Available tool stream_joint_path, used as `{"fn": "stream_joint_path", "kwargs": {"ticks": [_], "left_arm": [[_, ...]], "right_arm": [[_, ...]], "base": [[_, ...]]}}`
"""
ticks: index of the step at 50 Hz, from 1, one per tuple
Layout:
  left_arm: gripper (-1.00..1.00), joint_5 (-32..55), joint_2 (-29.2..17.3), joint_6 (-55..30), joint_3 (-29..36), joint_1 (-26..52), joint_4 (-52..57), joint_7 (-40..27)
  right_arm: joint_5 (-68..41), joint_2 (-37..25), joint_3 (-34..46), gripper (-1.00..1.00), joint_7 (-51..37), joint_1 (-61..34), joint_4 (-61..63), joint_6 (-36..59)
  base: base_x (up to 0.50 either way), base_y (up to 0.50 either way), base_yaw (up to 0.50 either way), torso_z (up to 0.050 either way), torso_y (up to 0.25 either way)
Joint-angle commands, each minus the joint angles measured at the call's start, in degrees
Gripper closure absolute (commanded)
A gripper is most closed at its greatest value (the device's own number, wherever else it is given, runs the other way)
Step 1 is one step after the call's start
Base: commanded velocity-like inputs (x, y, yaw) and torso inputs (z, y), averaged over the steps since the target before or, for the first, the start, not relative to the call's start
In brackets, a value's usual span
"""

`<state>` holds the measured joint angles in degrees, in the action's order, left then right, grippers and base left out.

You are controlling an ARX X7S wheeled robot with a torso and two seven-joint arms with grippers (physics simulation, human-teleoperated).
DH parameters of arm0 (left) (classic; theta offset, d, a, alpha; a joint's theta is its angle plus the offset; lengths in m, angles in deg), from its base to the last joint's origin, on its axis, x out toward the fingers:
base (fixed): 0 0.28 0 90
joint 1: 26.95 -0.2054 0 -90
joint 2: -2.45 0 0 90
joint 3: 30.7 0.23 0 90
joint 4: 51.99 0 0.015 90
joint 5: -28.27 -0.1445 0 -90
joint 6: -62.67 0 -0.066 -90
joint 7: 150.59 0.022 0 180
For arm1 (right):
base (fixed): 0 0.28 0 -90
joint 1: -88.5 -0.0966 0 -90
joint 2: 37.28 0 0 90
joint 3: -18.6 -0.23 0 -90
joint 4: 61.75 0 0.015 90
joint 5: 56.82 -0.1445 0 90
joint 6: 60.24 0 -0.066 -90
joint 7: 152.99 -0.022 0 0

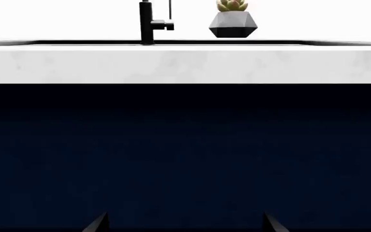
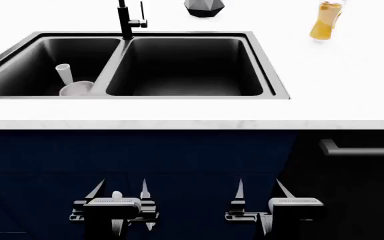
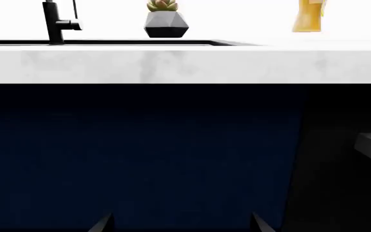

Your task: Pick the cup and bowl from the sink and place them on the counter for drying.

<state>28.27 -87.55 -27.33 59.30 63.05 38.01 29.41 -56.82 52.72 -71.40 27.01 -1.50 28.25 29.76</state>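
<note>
1. White cup (image 2: pixel 64 74) stands beside bowl (image 2: pixel 77 88), left basin of sink (image 2: pixel 267 75).
2. Left end effector (image 2: pixel 120 192): open, empty, below bench (image 2: pixel 339 80); advise raising clear of edge first.
3. Right end effector (image 2: pixel 259 191): open, empty.

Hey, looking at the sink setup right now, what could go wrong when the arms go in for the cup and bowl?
The cup stands beside the bowl, so lifting one may topple the other. Both sit by the sink divider near the faucet, which an arm could hit. The left gripper and right gripper hang open below the counter edge and could snag it while rising.
</note>
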Motion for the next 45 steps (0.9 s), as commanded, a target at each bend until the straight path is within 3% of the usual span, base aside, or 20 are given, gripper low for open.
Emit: {"fn": "stream_joint_path", "kwargs": {"ticks": [1,22,45], "left_arm": [[-1.0,0.8,-1.1,0.3,0.9,-0.1,-0.2,-0.9],[-1.0,2.8,-3.8,0.9,4.2,-0.1,-0.3,-4.0],[-1.0,5.3,-5.4,-0.2,5.5,0.5,-0.6,-5.5]], "right_arm": [[-1.2,-1.0,1.1,-1.0,-0.8,-0.1,-0.4,-0.7],[-3.7,-3.7,3.9,-1.0,-4.7,0.1,0.2,0.0],[-4.2,-5.3,6.3,-1.0,-6.5,0.1,0.2,-0.1]], "base": [[0.0,0.0,0.0,0.0,0.0],[0.0,0.01,0.0,0.0,0.0],[0.0,0.5,0.0,0.0,0.0]]}}
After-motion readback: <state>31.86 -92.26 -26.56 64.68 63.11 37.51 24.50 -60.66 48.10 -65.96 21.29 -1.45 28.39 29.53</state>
